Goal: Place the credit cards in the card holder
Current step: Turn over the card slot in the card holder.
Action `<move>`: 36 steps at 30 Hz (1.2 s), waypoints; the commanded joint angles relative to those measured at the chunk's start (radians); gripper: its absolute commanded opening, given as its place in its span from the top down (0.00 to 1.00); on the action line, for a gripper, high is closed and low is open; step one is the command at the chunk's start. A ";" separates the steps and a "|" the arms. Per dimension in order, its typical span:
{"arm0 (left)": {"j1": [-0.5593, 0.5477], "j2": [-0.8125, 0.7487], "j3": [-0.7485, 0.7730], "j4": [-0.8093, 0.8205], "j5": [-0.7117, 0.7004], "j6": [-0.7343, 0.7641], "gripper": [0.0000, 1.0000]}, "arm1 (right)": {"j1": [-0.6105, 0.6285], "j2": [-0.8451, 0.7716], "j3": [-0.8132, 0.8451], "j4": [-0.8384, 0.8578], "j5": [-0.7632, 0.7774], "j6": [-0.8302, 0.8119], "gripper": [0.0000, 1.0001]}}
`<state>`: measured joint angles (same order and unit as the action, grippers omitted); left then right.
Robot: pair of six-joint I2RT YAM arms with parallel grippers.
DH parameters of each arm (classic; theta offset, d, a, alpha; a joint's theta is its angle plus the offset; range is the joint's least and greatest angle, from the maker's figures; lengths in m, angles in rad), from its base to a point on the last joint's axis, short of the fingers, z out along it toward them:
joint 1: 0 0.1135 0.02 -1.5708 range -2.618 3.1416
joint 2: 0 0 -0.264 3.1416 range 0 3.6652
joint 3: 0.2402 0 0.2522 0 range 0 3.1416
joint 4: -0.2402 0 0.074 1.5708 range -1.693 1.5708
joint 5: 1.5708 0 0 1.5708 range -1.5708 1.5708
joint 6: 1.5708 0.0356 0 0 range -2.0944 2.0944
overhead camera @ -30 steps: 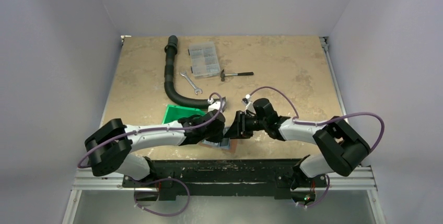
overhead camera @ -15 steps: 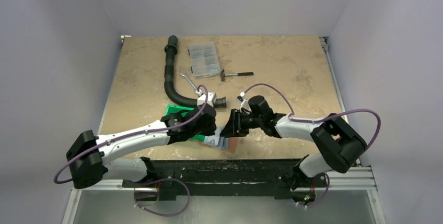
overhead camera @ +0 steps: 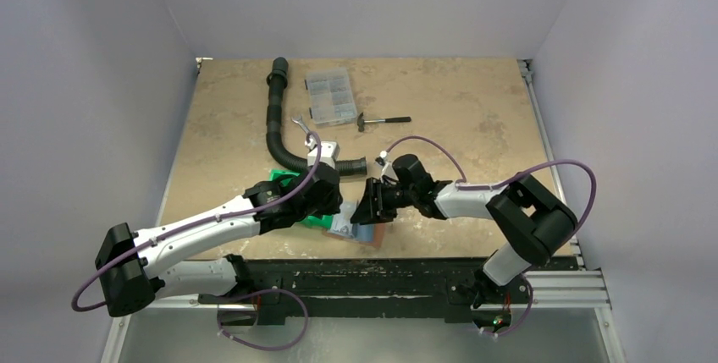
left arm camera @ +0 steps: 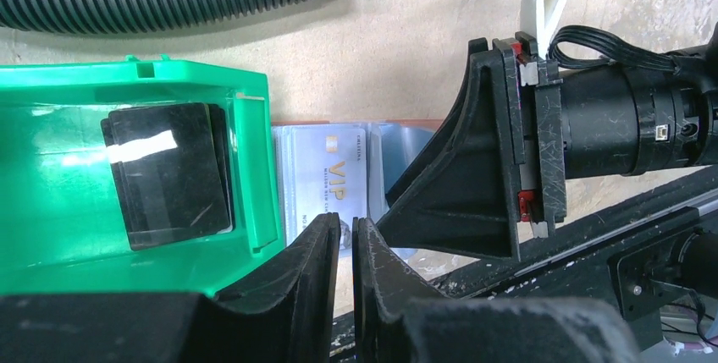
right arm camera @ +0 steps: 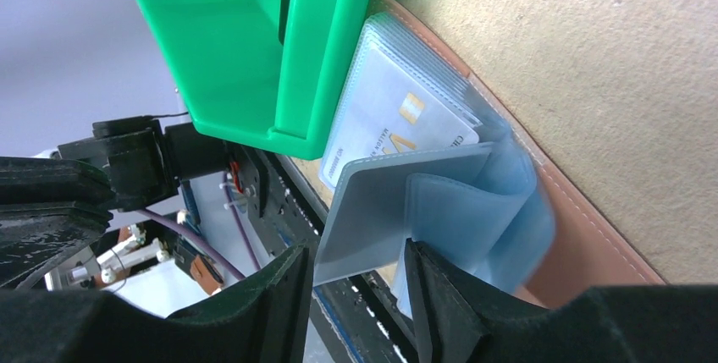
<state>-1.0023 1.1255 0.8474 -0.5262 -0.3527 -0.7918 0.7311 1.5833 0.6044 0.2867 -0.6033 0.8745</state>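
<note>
The card holder [right arm camera: 584, 244] lay open against the green bin [left arm camera: 254, 168], one pale card [left arm camera: 334, 185] already sleeved beside the bin's wall. The right gripper [right arm camera: 357, 295] stood half open astride a blue sleeve leaf [right arm camera: 381, 202], pinching nothing. The left gripper [left arm camera: 343, 232] hung by that wall, barely parted, empty. Best, I thought, to open wider and take just the top of the dark cards [left arm camera: 169, 173] inside the bin
</note>
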 commanded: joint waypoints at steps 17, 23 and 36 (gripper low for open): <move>0.003 -0.019 0.027 0.040 0.044 0.009 0.83 | 0.022 -0.030 0.018 0.014 0.015 -0.009 0.29; 0.003 0.003 -0.005 0.116 0.116 -0.009 0.83 | 0.022 -0.097 -0.013 -0.070 0.074 -0.040 0.19; 0.005 0.199 -0.131 0.300 0.183 -0.032 0.94 | 0.022 -0.150 -0.074 -0.147 0.139 -0.095 0.44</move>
<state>-1.0016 1.2926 0.7376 -0.2825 -0.1574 -0.8230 0.7479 1.4475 0.5472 0.1669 -0.5068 0.8154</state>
